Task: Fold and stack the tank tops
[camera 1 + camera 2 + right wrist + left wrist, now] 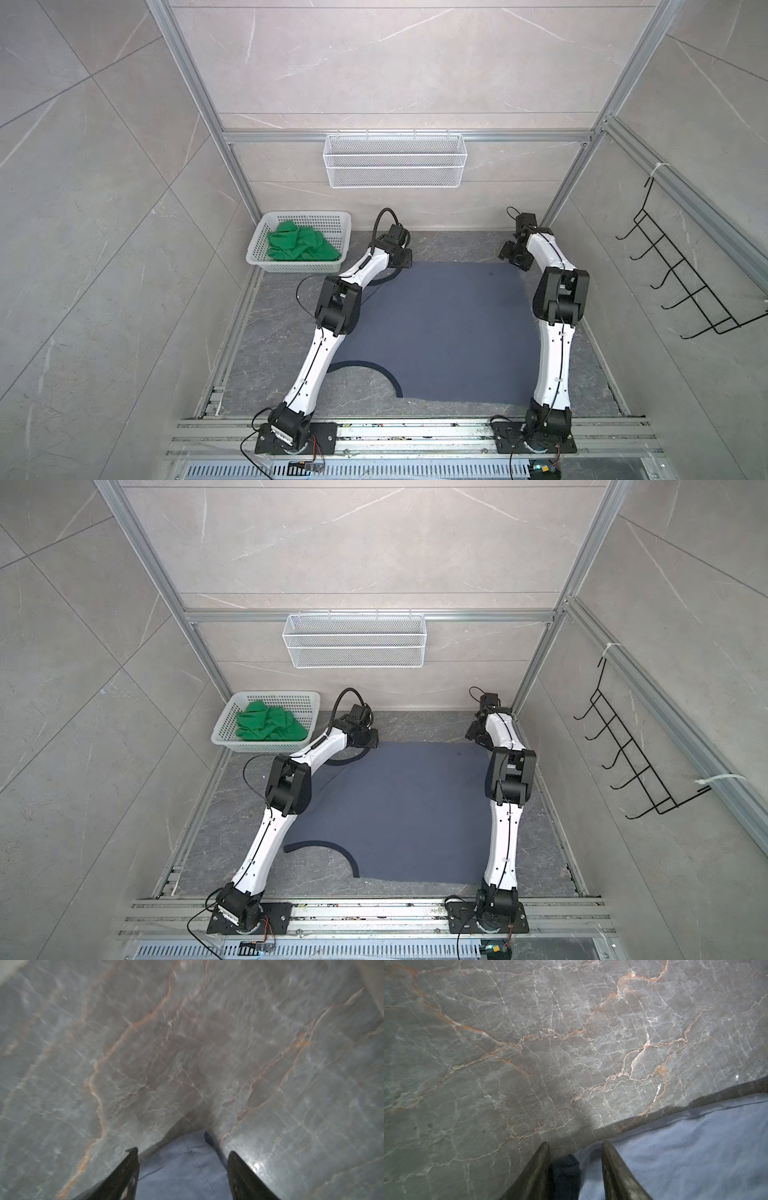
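The slate-blue tank top (436, 332) (399, 812) lies spread flat on the marble table in both top views, its dark-trimmed armhole curving at the near left. My left gripper (405, 259) (575, 1144) stands low at its far left corner. The jaws are apart, with dark trim and blue cloth (695, 1147) lying between them. At the far right corner my right gripper (513, 257) (182, 1150) is open wide, straddling a pointed corner of the cloth (182, 1172). The green tank top (301, 247) (270, 725) sits crumpled in the white basket (307, 215).
A white wire basket (395, 160) hangs on the back wall above the table. A black hook rack (685, 282) is mounted on the right wall. Aluminium frame posts stand at the far corners and a rail (415, 432) runs along the front edge.
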Robot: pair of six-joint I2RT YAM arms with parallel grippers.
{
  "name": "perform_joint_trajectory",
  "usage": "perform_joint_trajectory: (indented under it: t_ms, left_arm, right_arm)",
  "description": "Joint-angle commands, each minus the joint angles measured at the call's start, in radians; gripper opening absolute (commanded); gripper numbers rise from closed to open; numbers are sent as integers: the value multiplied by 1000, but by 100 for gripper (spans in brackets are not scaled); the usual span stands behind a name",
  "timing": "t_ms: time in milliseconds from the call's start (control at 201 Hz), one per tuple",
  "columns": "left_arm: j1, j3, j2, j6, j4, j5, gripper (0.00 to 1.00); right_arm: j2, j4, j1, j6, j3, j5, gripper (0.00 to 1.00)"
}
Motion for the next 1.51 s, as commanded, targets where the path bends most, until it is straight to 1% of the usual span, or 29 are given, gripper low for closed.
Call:
perform_joint_trajectory:
  t_ms: [0,124,259,453,597,652,707,846,946,1065,1284,1304,1503]
  left_arm:
    - [-11,-14,-61,11,-58,6,45]
    - [-12,-13,-55,12,-60,-6,41]
    - [-12,-6,-52,11,-59,-9,33]
    - [-12,-3,-63,10,-56,-14,23]
    - [-12,-3,-74,5,-51,-13,13]
    - [-12,-3,-79,2,-48,-14,11]
    - [-12,-6,-85,0,-46,-15,7]
    - [-12,-24,-118,-2,-31,-34,3]
    - [-12,-45,-155,-2,-17,-46,2]
    - [-12,-105,-217,1,22,-68,1]
    - [-22,-212,-294,13,76,-68,1]
    - [-25,-225,-330,15,81,-70,0]
    - [-52,-364,-440,20,135,-80,0]
  right_arm:
    - [42,-62,-1,3,42,8,68]
    - [56,-75,-1,2,66,8,66]
    - [93,-84,-1,-1,84,-4,58]
    - [97,-90,-2,-7,94,-16,39]
    - [73,-80,0,-11,81,-24,24]
    - [67,-67,1,-14,62,-28,20]
    - [19,-49,4,-11,39,-30,16]
    - [-56,-8,15,-5,-15,-29,12]
    - [-133,63,16,3,-102,-28,9]
    - [-222,135,15,8,-213,-16,6]
    - [-382,283,13,32,-431,-17,4]
    - [-396,294,13,33,-448,-17,4]
    - [-507,377,-2,54,-598,-41,4]
